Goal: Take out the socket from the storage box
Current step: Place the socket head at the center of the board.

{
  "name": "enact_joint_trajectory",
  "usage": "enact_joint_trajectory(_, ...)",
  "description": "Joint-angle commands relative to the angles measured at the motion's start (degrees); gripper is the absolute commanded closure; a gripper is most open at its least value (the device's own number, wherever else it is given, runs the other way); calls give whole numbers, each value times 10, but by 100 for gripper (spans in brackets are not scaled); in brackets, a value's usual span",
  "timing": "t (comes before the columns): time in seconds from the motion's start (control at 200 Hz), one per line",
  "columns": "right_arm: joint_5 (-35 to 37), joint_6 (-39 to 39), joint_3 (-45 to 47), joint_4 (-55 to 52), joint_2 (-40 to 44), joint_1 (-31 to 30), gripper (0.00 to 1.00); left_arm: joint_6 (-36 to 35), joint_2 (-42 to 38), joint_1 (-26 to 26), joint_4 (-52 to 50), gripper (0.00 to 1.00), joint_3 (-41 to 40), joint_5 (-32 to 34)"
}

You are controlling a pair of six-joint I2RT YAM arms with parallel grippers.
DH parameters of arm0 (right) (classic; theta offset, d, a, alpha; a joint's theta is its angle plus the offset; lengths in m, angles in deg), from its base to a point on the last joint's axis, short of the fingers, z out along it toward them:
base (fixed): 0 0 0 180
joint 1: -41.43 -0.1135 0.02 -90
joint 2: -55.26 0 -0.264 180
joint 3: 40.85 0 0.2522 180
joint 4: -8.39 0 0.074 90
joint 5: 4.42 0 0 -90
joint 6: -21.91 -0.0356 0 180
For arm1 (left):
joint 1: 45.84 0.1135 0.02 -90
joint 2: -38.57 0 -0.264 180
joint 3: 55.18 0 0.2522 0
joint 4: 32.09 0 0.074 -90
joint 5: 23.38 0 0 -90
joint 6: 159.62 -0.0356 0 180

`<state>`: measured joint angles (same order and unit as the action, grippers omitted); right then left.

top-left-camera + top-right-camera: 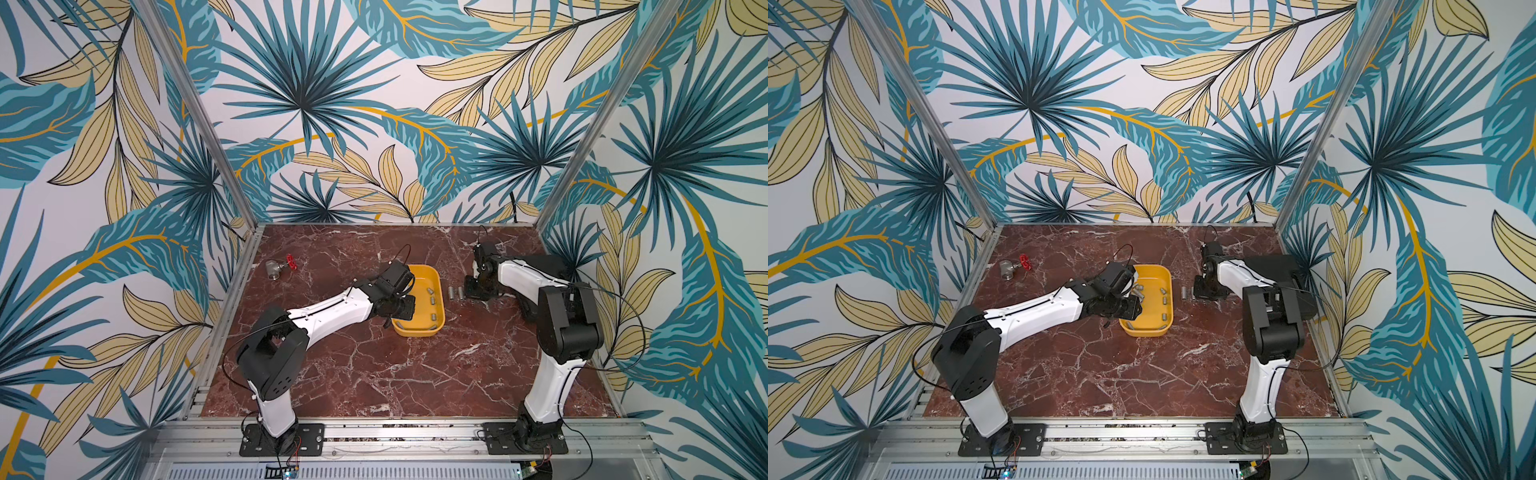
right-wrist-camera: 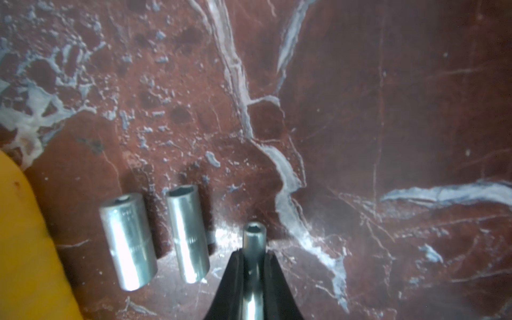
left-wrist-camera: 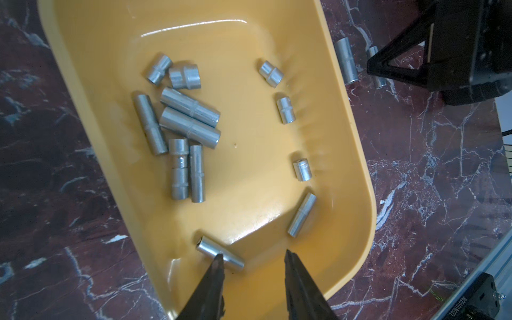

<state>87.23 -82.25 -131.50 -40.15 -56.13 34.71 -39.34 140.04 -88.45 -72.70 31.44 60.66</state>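
The storage box (image 1: 417, 332) is a shallow yellow tray in the middle of the table, and several silver sockets (image 3: 188, 122) lie in it. My left gripper (image 3: 253, 253) hangs open over its near end. One fingertip sits just in front of a lying socket (image 3: 207, 246), with nothing between the jaws. To the right of the tray, my right gripper (image 2: 255, 252) is shut on a thin socket (image 2: 254, 235), low over the table. Beside it two larger sockets (image 2: 127, 243) (image 2: 188, 232) lie on the marble, outside the tray's rim (image 2: 25, 235).
A metal valve with a red handle (image 1: 280, 268) lies at the back left of the table. A large black case (image 1: 1279, 266) stands behind the right arm by the right wall. Aluminium rails frame the table edges.
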Motion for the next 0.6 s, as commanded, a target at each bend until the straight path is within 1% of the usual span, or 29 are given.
enact_joint_trajectory(0.0, 0, 6, -12, -5, -15, 4, 84, 5, -17, -4, 14, 60, -15, 8)
enact_joint_trajectory(0.21, -7, 6, -19, -9, -30, 6, 83, 6, -11, -5, 12, 60, -12, 7)
enact_joint_trajectory(0.406, -14, 5, -17, -10, -21, 7, 76, 7, -8, -5, 10, 60, -10, 6)
enact_joint_trajectory(0.596, -17, 7, -20, -13, -11, 7, 74, 5, -5, -6, 7, 60, -5, 7)
